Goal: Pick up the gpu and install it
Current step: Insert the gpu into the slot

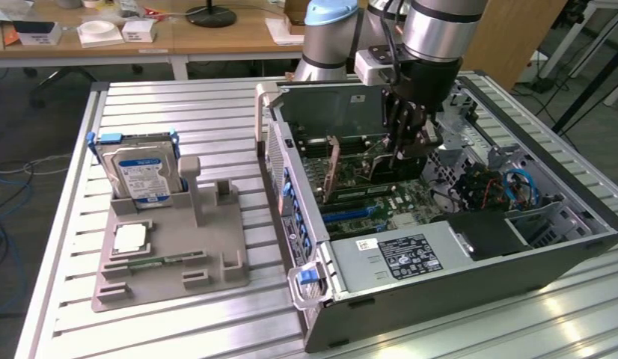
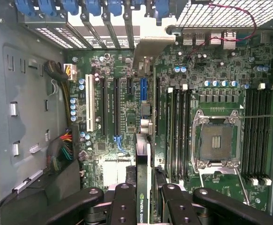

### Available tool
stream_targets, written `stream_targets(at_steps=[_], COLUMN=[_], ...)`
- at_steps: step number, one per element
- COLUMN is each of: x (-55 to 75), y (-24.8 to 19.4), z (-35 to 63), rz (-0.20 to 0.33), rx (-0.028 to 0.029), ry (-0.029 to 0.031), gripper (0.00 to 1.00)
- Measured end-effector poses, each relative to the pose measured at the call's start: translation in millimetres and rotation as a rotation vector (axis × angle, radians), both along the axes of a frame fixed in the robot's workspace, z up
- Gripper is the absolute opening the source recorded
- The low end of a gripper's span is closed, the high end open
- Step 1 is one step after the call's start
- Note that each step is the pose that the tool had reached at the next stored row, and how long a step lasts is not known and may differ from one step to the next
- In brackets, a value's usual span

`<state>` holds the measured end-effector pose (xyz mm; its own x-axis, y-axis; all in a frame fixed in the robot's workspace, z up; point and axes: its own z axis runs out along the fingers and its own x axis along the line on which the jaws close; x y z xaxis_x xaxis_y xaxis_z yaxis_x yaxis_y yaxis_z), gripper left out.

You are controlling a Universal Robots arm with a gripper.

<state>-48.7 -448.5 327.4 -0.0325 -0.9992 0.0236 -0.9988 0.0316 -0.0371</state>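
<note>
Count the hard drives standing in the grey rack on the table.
1. The hard drive stands upright at the grey rack's far end, on the exterior view's left, beside the computer case; another may be hidden behind it.

You had the computer case (image 1: 548, 262) open on top. Inside, power supply (image 1: 409, 254) and rear wall (image 1: 279, 161) bounded the gripper (image 2: 148, 190). Bare expansion slots (image 2: 115, 101) stood free beside the clamped gpu (image 2: 142, 154).

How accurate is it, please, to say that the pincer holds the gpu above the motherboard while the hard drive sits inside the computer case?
One detail is wrong: the exterior view shows the hard drive standing in the grey holder on the table, outside the computer case.
</note>
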Motion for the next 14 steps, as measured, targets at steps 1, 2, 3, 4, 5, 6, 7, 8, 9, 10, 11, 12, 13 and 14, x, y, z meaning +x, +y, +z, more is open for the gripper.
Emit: stream_targets(at_steps=[1, 2, 3, 4, 5, 6, 7, 8, 9, 10, 11, 12, 13, 14], x=[0.0, 0.0, 0.0, 0.0, 0.0, 0.0, 0.0, 0.0, 0.0, 0.0, 0.0, 0.0, 0.0, -0.1], y=[0.0, 0.0, 0.0, 0.0, 0.0, 0.0, 0.0, 0.0, 0.1, 0.1, 0.0, 0.0, 0.0, 0.0], z=[-0.1, -0.1, -0.1, -0.1, -0.1, -0.1, -0.1, -0.1, -0.6, -1.1, -1.6, -2.3, -3.3, -4.2], rz=[0.0, 0.0, 0.0, 0.0, 0.0, 0.0, 0.0, 0.0, 0.0, 0.0, 0.0, 0.0, 0.0, 0.0], rx=[0.0001, 0.0001, 0.0001, 0.0001, 0.0001, 0.0002, 0.0002, 0.0001, 0.0004, 0.0005, 0.0003, 0.0001, 0.0003, 0.0002], ry=[-0.0001, -0.0001, -0.0001, -0.0001, -0.0001, -0.0001, -0.0001, -0.0001, -0.0003, -0.0003, -0.0002, -0.0001, -0.0002, -0.0002], gripper=[0.26, 0.26, 0.26, 0.26, 0.26, 0.26, 0.26, 0.26, 0.26, 0.26, 0.26, 0.26, 0.26, 0.26])
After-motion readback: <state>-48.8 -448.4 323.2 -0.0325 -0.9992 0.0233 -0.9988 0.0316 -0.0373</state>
